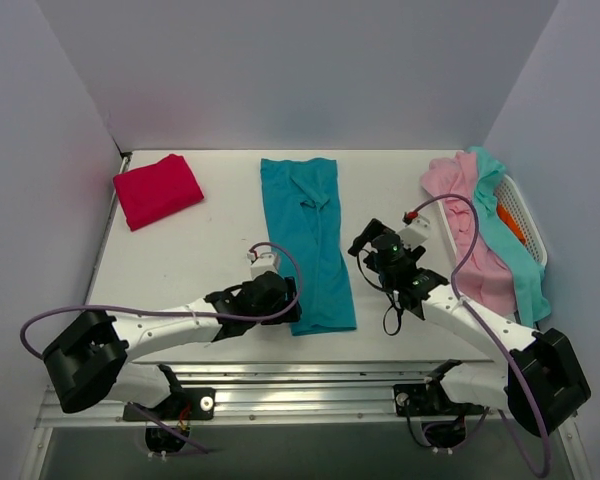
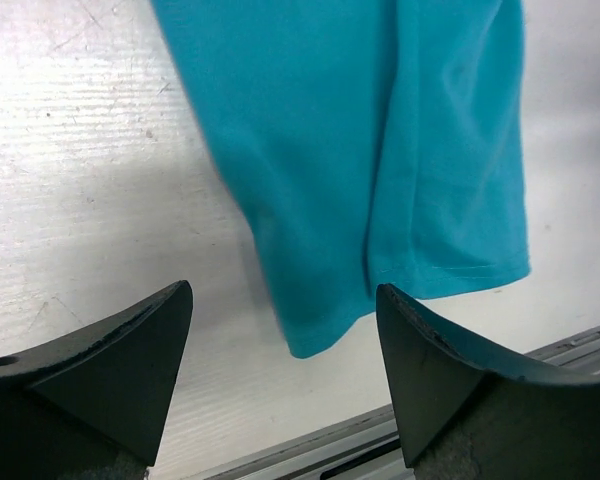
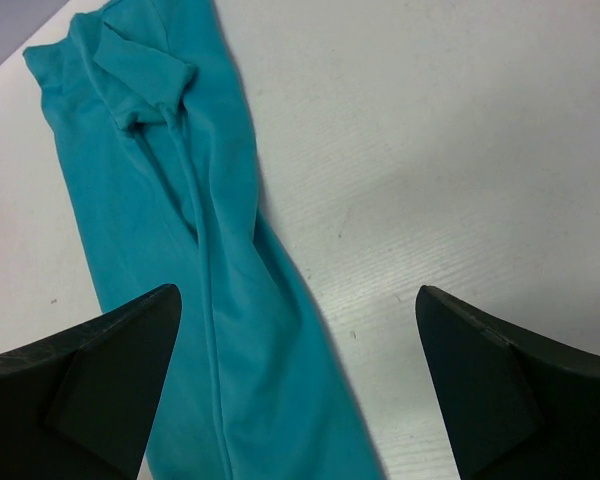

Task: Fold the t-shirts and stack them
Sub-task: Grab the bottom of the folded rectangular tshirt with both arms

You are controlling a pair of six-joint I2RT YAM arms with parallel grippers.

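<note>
left gripper (image 1: 288,305), jaws spread wide and holding nothing, hangs over the near left corner of the long deep teal cotton t-shirt (image 2: 380,150) folded into a narrow strip, and a folded crimson-red t-shirt (image 1: 158,190) lies well left of that strip toward the back. right gripper (image 3: 295,290), just as wide open and empty, sits just right of the strip's middle. farther right of the strip, a pale pink t-shirt (image 1: 470,235) and a light aqua t-shirt (image 1: 512,250) drape over a white plastic basket (image 1: 528,215).
</note>
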